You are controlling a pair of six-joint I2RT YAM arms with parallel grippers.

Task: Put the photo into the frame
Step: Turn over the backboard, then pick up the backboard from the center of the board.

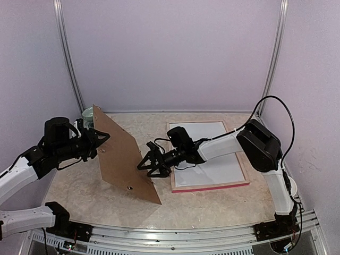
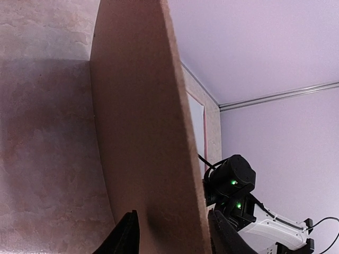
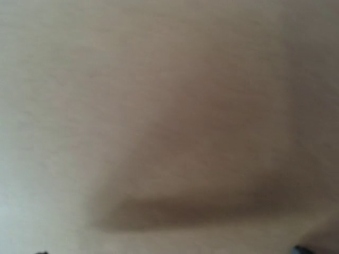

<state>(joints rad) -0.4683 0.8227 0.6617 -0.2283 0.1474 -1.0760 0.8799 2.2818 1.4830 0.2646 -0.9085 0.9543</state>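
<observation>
Photo's red face isn't visible to us; a white sheet [image 1: 223, 171] fills the frame [image 1: 212, 187], flat on the table [image 1: 212, 215] at right. Left gripper [image 1: 101, 139] straddles the tilted backing board [image 1: 127, 159], not pinching it; right gripper [image 1: 150, 162] is spread beside it. We judge it's the backing step; next needs steady board control without nudging the frame.

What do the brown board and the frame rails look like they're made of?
The brown board looks like thin hardboard or fibreboard: uniform matte brown, thin edge, slightly bowed in the left wrist view. The frame looks like painted wood, though plastic can't be ruled out: narrow rails, pink along the near rail, paler on the side rails.
</observation>
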